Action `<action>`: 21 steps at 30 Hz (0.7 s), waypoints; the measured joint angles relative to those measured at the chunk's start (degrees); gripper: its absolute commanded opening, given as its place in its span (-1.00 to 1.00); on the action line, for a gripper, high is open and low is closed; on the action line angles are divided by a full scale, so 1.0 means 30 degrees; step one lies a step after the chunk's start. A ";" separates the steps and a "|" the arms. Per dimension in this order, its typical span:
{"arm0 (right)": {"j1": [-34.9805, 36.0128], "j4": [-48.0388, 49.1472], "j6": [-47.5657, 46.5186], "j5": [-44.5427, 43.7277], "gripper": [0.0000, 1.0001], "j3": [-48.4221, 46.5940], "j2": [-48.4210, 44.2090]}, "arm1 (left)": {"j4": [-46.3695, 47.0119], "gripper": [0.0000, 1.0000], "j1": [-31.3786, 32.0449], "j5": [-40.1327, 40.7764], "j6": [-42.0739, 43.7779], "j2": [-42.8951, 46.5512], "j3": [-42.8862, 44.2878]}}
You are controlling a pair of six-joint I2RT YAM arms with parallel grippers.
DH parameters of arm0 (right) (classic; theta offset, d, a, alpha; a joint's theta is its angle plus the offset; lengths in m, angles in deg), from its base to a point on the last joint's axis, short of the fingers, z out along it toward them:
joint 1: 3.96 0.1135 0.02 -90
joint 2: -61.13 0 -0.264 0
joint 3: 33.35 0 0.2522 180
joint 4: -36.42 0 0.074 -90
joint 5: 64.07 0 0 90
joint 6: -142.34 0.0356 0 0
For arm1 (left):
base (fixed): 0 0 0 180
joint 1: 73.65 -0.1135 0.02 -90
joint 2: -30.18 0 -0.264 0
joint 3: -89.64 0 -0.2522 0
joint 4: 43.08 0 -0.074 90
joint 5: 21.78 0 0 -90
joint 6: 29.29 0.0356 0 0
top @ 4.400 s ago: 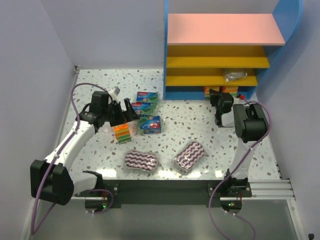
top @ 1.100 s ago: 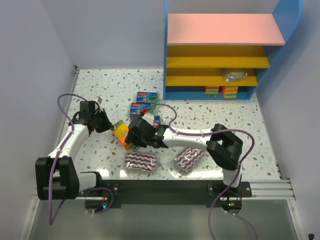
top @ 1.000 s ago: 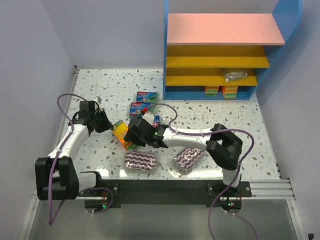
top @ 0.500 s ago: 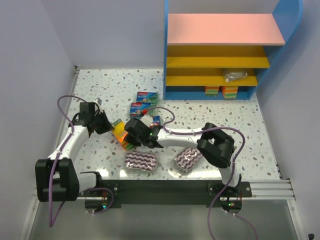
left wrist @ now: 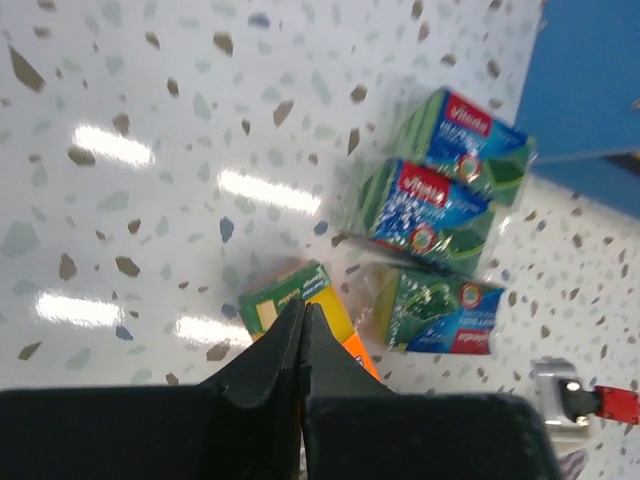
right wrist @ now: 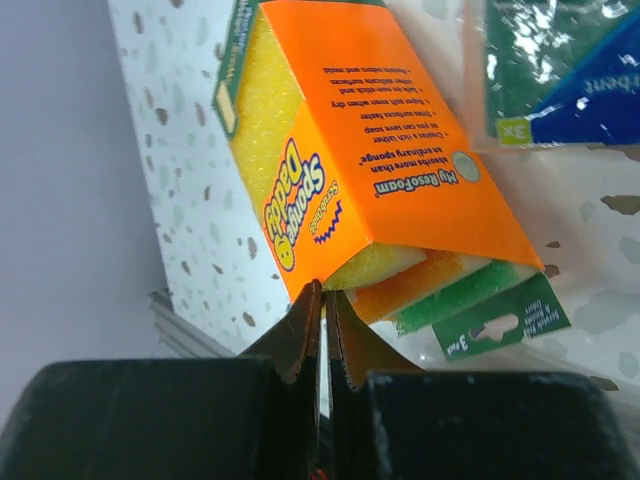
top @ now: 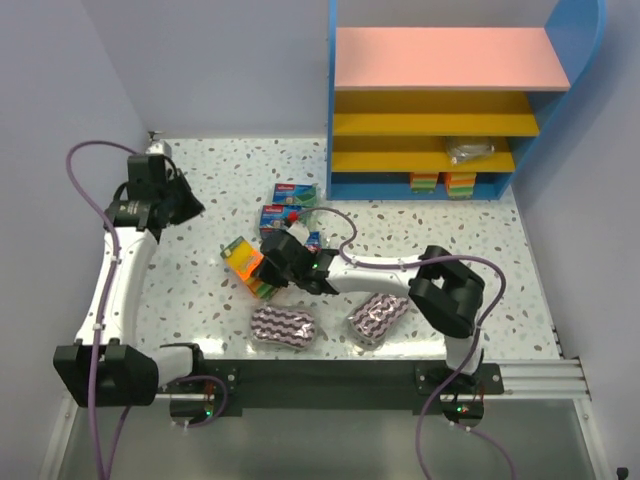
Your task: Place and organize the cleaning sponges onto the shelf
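An orange-yellow-green sponge pack (top: pixel 248 264) (right wrist: pixel 380 160) lies on the speckled table left of centre. My right gripper (top: pixel 268 268) (right wrist: pixel 325 290) reaches across from the right, its fingers pressed together on the near corner of that pack's wrapping. My left gripper (top: pixel 190 206) (left wrist: pixel 303 305) hangs shut and empty at the far left, looking down on the same pack (left wrist: pixel 275 300). Three green and blue flat packs (top: pixel 295 194) (top: pixel 283 215) (top: pixel 306 240) lie behind the orange one. Two purple-white pads (top: pixel 283 322) (top: pixel 378 316) sit near the front. The shelf (top: pixel 450 60) stands at the back right.
On the shelf's lowest level sit two sponge block packs (top: pixel 425 182) (top: pixel 460 183), and a silvery scourer pack (top: pixel 470 151) lies on the yellow board above. The right arm's cable (top: pixel 335 225) loops over the green packs. Walls close in on both sides.
The left arm has lifted away from the orange pack and swung back to the far left. The right gripper has shut on the pack's corner, and the pack has shifted slightly.
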 measured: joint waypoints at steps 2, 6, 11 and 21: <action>-0.0291 0.0328 -0.0517 0.0641 -1.00 0.0189 -0.0539 | -0.0437 -0.92 0.0022 0.0568 -0.0189 -0.0007 0.2142; -0.0918 0.1406 -0.1290 0.2361 -1.00 0.0634 -0.2069 | -0.0612 -0.91 0.0022 0.1180 -0.0459 0.0095 0.3927; -0.1923 0.1865 -0.1821 0.4459 -1.00 0.1428 -0.4976 | -0.1093 -0.91 0.0022 0.1698 -0.0474 0.0117 0.3468; -0.6178 -0.2557 -0.2980 0.4597 -1.00 0.5676 -1.4666 | -0.0954 -0.94 0.0022 0.1195 -0.0488 0.0357 0.0918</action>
